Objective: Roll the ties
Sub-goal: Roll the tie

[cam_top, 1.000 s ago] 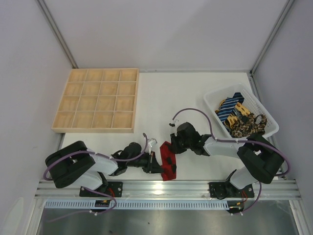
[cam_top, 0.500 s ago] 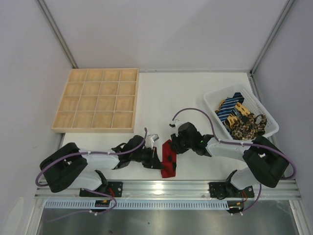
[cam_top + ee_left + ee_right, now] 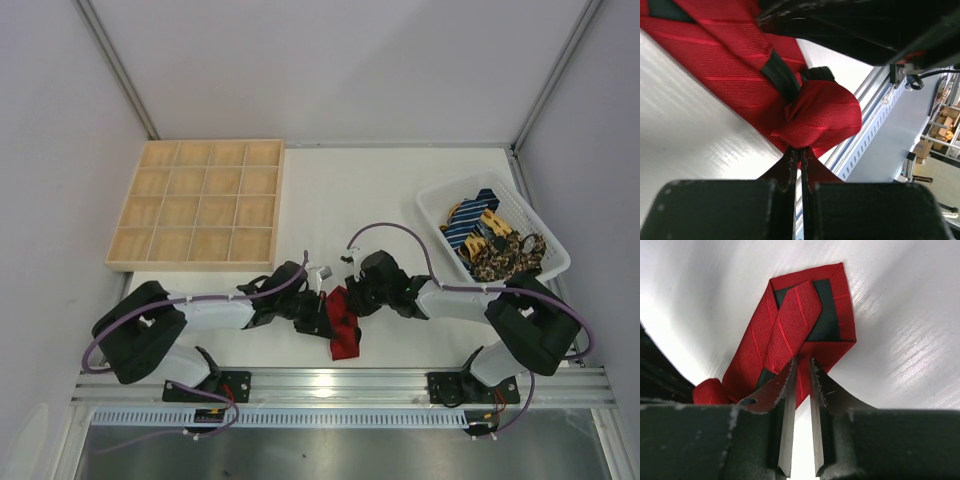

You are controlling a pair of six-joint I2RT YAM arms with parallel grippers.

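Left pincer advanced – red tie bunched, pointing near edge.

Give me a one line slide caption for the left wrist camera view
Left gripper pinches a rolled fold of the red tie on the white table, with the right arm's dark body overhead.

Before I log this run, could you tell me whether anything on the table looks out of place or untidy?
Only mildly. The red tie lies bunched and folded over itself between the two tools, not yet a neat roll. In the white basket the other ties sit in a tangled heap. The wooden tray sits square; nothing looks spilled or damaged.
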